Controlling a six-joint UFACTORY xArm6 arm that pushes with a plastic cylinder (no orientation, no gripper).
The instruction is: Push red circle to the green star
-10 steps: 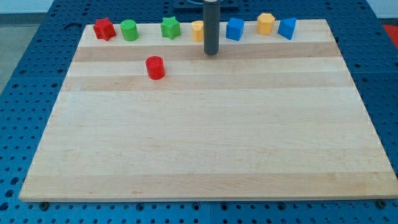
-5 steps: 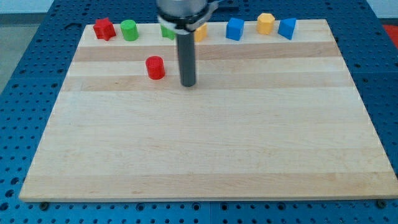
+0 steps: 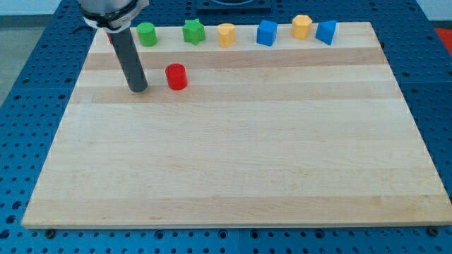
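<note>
The red circle [image 3: 176,76] stands on the wooden board [image 3: 233,162] in the upper left part. The green star [image 3: 193,31] sits at the board's top edge, up and slightly right of the red circle. My tip [image 3: 138,89] rests on the board just left of the red circle, a small gap apart and a little lower. The rod rises up to the view's top left and hides the red star block that stood at the top-left corner.
Along the top edge stand a green cylinder [image 3: 146,34], a yellow block [image 3: 226,34], a blue block [image 3: 266,32], a yellow hexagon-like block [image 3: 302,27] and another blue block [image 3: 325,32]. A blue perforated table [image 3: 28,85] surrounds the board.
My tip has moved from the right of the red circle, near the yellow block, down and across to the circle's left side. The red circle has not moved.
</note>
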